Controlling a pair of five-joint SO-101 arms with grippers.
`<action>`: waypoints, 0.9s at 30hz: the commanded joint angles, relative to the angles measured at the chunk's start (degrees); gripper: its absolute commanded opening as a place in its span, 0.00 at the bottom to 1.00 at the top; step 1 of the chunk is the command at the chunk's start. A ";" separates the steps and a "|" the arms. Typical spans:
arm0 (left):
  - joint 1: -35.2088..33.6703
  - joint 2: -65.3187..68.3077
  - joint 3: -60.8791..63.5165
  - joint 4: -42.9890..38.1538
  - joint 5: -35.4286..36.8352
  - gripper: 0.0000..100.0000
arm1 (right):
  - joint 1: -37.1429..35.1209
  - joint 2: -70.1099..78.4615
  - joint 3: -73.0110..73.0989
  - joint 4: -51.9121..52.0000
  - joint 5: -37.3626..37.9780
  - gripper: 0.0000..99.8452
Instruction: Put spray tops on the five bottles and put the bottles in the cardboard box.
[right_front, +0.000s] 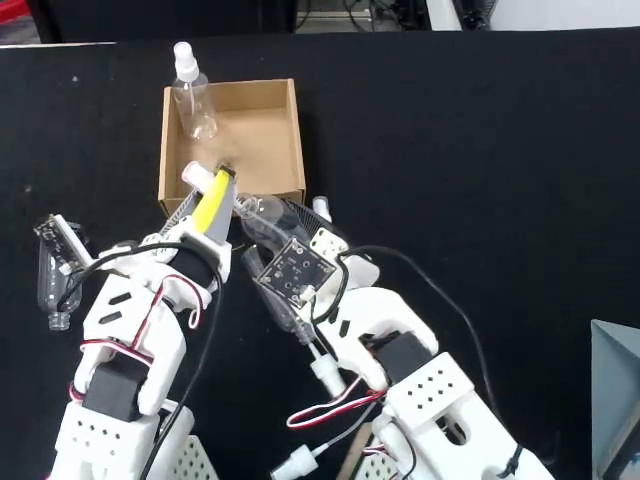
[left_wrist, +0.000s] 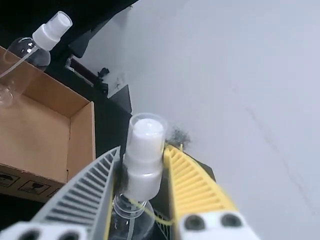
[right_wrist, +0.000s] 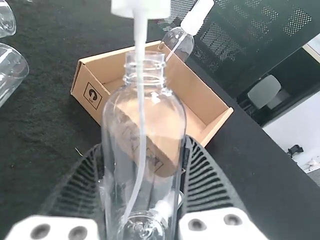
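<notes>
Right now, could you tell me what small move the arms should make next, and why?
Probably lower the spray top in the left gripper down onto the neck of the clear bottle that the right gripper holds: its dip tube is already inside, but the cap sits above the open neck, not yet seated.

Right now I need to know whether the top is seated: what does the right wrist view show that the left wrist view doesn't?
Right wrist, not left: the right gripper shut on the bottle, the dip tube bare above its open neck, so not seated; spare bottles on the table. Left wrist, not right: the left gripper shut on the spray top. Both: the cardboard box and the capped bottle leaning in it.
</notes>
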 joint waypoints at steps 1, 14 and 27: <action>1.80 -0.18 -1.10 -1.41 -2.90 0.03 | -0.62 -2.07 -1.45 -2.02 0.00 0.01; 1.89 -0.26 -0.92 -1.23 -3.34 0.18 | -0.62 -2.07 -1.19 -2.11 0.00 0.01; -4.00 -0.88 -1.89 -1.76 3.78 0.19 | -0.62 -2.07 -1.54 -2.11 -0.09 0.01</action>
